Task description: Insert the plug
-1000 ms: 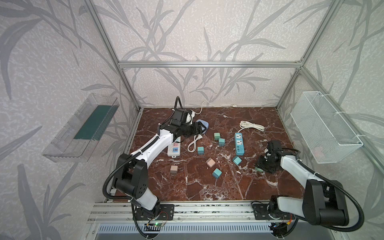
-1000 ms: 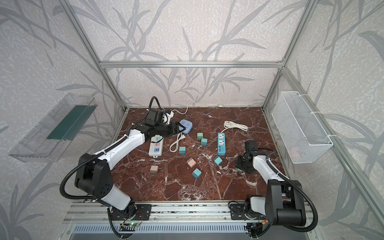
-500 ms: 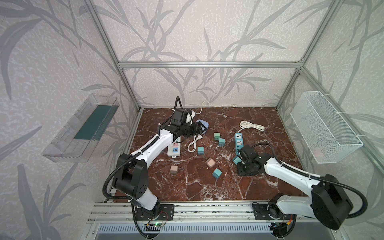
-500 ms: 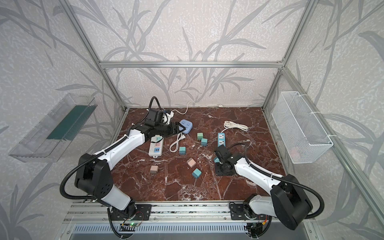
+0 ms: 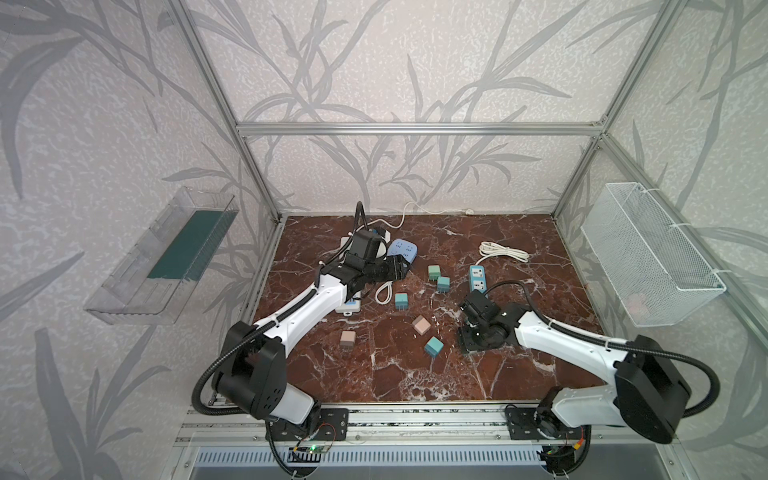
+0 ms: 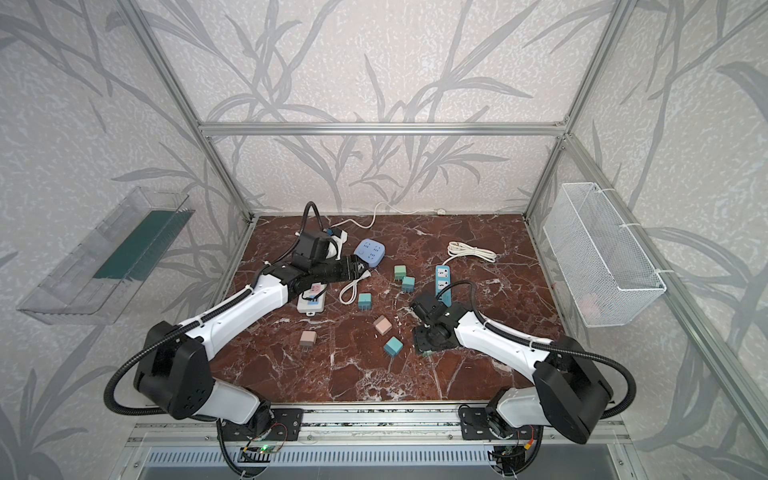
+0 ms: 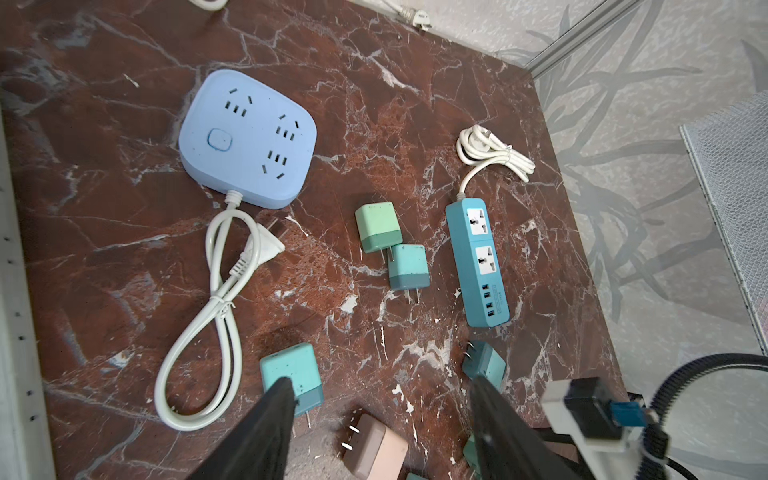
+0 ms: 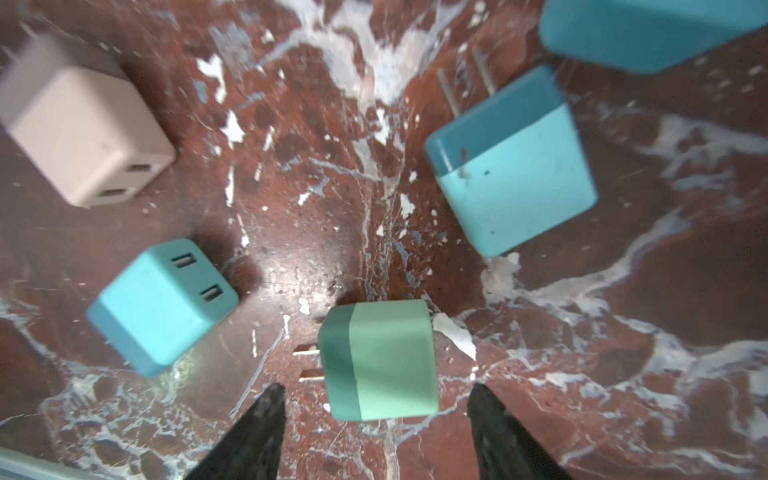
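The right gripper (image 8: 375,388) was down low at about 4 o'clock on the marble table (image 5: 415,374), jaws well apart, nothing in them. The green plug (image 8: 386,361) lay on its side just ahead of the fingertips, its near end reaching in between them, with no contact that I could see. My read: that's the plug to insert, and the jaws were opening, having just set it down and let it go. Its prongs were level with the table, pointing at roughly 9 o'clock toward the turquoise plug (image 8: 162,307). So the prong-to-back axis ran across the jaw gap, finger to finger, with the dark-green prong end nearest one finger. Closing like that would likely land one pad on the prongs, so I'd expect a wrist turn first to take the flat sides. Likely target was the teal power strip (image 5: 478,279) near 2 o'clock, sockets facing up, long axis running 12 to 6, sitting at the gripper's 12 o'clock. The plug would have to be tipped prongs-down to go in. The left gripper (image 7: 381,379) hung at about 11 o'clock near the pale blue socket hub (image 7: 245,137), jaws open about as wide, empty. Probably parked out of the way, or ready to steady a socket; couldn't tell which. Other cube plugs (image 5: 420,325) lay loose around centre, apart from the green one.
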